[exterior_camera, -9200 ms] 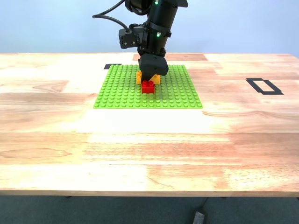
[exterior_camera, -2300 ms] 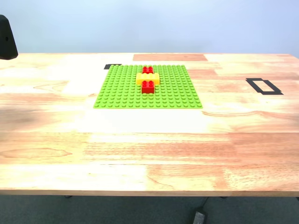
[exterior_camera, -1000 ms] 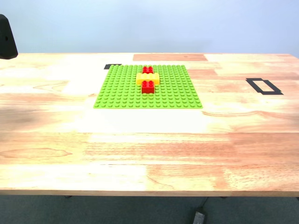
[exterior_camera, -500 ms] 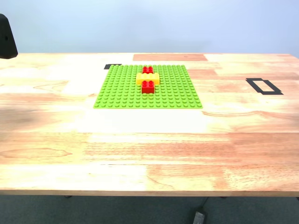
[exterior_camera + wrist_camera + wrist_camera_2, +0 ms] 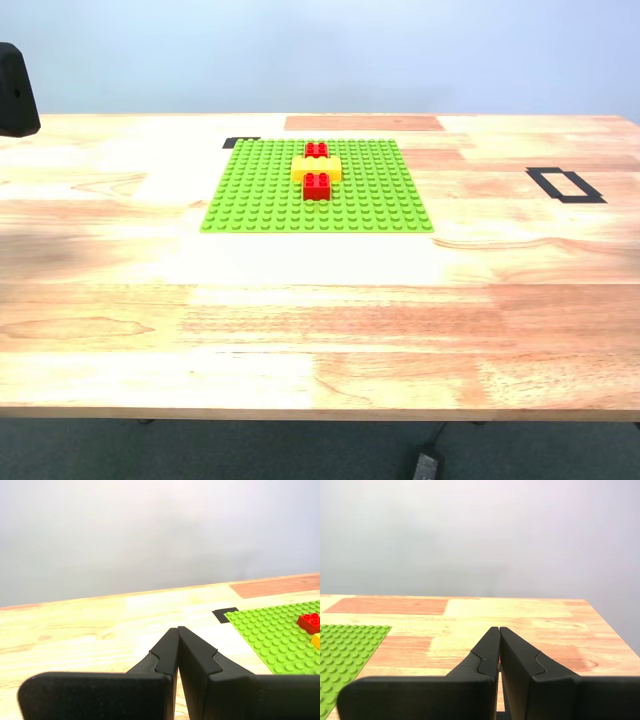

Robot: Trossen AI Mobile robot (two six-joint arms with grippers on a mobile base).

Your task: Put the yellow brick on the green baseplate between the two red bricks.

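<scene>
Yellow brick (image 5: pixel 316 168) sits on the green baseplate (image 5: pixel 260 200) between the two red bricks (image 5: pixel 317 185).
Exterior view: upper centre; nothing left but keeping clear. Wrist views: my first gripper (image 5: pixel 177 630) and my second gripper (image 5: pixel 499 630) have fingers together, empty.

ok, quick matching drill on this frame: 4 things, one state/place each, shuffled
Things:
1. yellow brick
2. baseplate
3. my first gripper
4. tape outline

States:
A. shut, empty
B. between two red bricks
C. on bare wood, exterior view's right
D. lime green, carries all bricks

Pairs: 1-B, 2-D, 3-A, 4-C
</scene>
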